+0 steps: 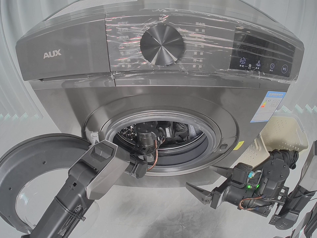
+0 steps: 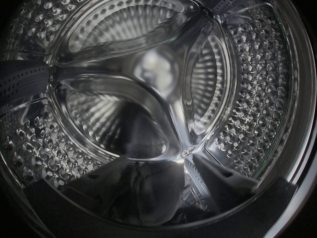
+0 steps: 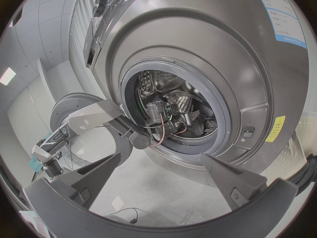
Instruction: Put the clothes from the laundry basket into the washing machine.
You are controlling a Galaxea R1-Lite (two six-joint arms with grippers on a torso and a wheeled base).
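Now, your left gripper (image 2: pixel 160 161) inside washing machine drum (image 2: pixel 264 83), fingers spread, dark garment (image 2: pixel 148 189) lying between them on drum floor. Back out straight, clear of door seal (image 3: pixel 222 116); don't snag cloth. Right gripper (image 1: pixel 208 181) spread, empty, near laundry basket (image 1: pixel 284 133).

We see a pale grey floor (image 1: pixel 158 212) carrying everything. The washing machine (image 1: pixel 76 99) stands on it, just ahead of the right gripper (image 1: pixel 198 175). The cream laundry basket (image 1: pixel 287 133) sits on the floor to that gripper's right, just beside the machine. Under the gripper, a thin dark cable (image 3: pixel 127 212) and a small pale square (image 3: pixel 117 203) lie on the floor.
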